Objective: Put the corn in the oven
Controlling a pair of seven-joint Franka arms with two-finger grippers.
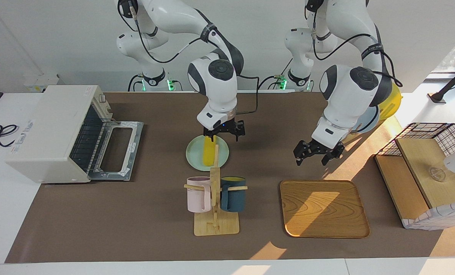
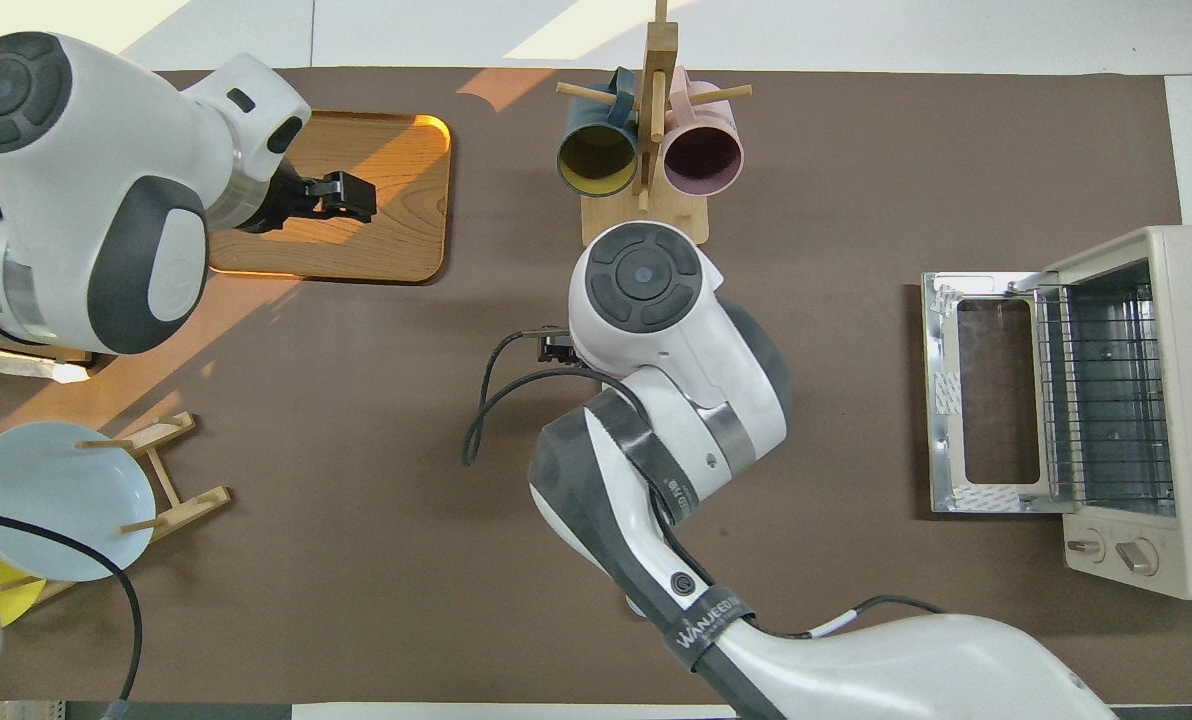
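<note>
From my seat the thing that matters is how the corn lies by the right gripper. The corn rests on a pale green plate near the middle of the worktop, its long axis running from the robots' end of the table out toward the mug rack, which stands just farther out from the robots. The right gripper hangs beside the cob, over the plate's tray-side edge, jaws spread apart and holding nothing; I read it as higher than the corn, not yet touching it. In the overhead view the right arm's wrist covers the plate and cob entirely, so I go by the facing view. To take the cob I judge the jaws must close across its narrow width, not along its length. The oven sits at the right arm's end of the worktop with its door dropped flat and the rack showing, so the right arm is the natural carrier. The left gripper waits, jaws also spread and empty, over the wooden tray, well apart from the corn.
</note>
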